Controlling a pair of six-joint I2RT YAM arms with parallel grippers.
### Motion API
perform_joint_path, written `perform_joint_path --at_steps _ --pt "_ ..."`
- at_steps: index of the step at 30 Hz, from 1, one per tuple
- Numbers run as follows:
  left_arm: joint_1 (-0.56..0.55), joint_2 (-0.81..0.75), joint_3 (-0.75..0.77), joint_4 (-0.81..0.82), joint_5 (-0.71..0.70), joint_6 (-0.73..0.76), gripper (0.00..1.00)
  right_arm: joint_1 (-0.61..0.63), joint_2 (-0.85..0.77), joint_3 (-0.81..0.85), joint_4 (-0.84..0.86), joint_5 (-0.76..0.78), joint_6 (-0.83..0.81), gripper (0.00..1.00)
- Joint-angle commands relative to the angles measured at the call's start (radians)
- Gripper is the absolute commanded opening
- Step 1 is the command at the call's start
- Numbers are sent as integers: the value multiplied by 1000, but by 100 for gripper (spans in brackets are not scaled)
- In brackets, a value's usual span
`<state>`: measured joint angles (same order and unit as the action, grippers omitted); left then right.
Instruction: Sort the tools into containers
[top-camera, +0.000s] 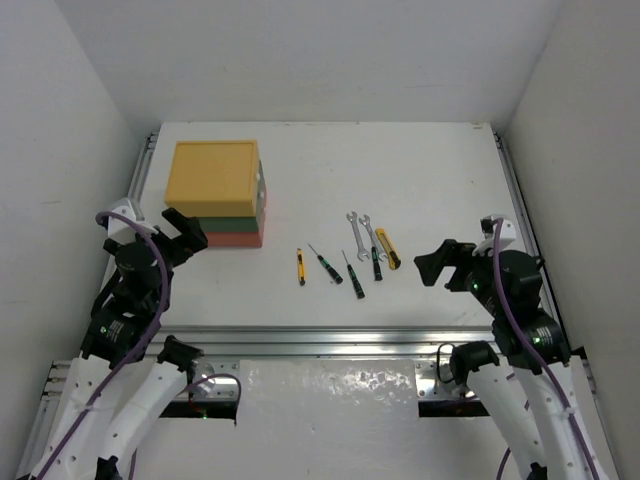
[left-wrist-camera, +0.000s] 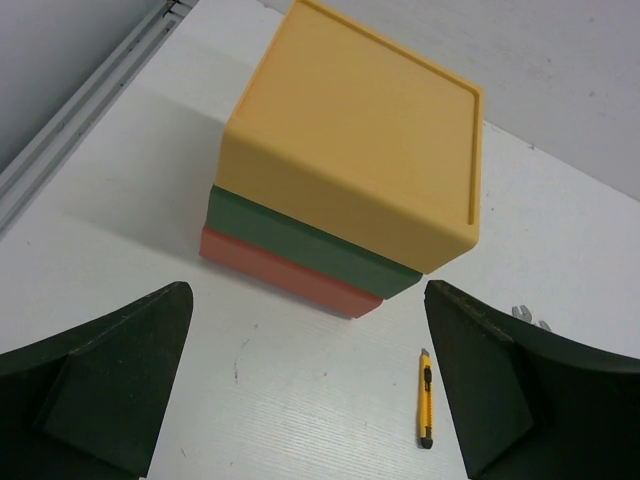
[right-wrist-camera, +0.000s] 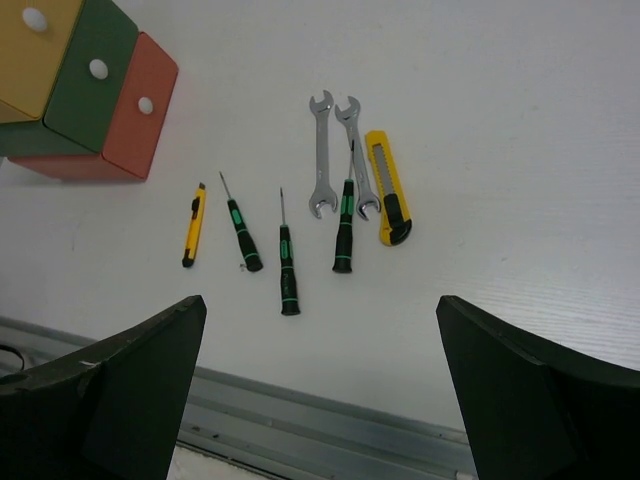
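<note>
left gripper (top-camera: 184, 232): hovering near left edge of table (top-camera: 430, 170), angled toward stacked boxes (top-camera: 214, 192) just beyond, jaws spread, empty | tools (top-camera: 345, 260): lying in a row mid-table, seemingly none touched | right gripper (top-camera: 433, 266): hovering right of tools, jaws spread, empty

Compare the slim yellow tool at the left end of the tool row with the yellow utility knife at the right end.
Width: the slim yellow tool is narrow, while the utility knife is clearly broader.
Neighbours: the slim yellow tool lies alone, apart from the screwdrivers; the utility knife lies close beside a wrench.
Shared: both are yellow with black at the near end, and both lie flat on the table.
</note>
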<state>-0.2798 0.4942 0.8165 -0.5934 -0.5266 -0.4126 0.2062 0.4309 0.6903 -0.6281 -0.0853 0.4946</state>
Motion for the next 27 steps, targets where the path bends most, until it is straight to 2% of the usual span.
perform_joint_path --at_steps 1,5,8,9,11,12,13,14,17,18,22,24,25,27 --pt "8 14 -7 35 17 5 100 -1 -32 -41 60 16 25 99" --pt "7 21 -7 38 16 5 100 -1 -57 -148 188 -91 42 99" --pt "11 20 -4 37 11 5 100 -1 60 -192 344 -204 103 99" --pt "13 18 -5 37 11 5 100 -2 115 -202 411 -331 158 99" --pt "24 15 -5 40 16 6 100 7 343 -222 696 -482 293 99" --pt "30 14 -5 37 16 6 100 19 433 -218 914 -596 339 99" --pt "31 9 -5 35 14 6 100 39 612 -198 979 -625 372 99" --pt "31 -2 -5 37 16 5 100 102 690 -126 999 -628 381 99" --pt "34 -20 -13 41 20 6 100 214 909 -6 1094 -498 422 99" --pt "34 -23 -14 44 22 8 100 231 961 27 1178 -492 435 99" --pt "36 -5 -13 47 39 14 100 251 1245 245 1444 -557 613 98" --pt "34 1 -14 52 50 18 100 252 1422 351 1522 -585 688 96" --pt "34 1 -14 53 59 20 100 252 1480 470 1527 -599 706 91" --pt "34 1 -16 66 77 24 100 259 1638 570 1611 -628 772 86"
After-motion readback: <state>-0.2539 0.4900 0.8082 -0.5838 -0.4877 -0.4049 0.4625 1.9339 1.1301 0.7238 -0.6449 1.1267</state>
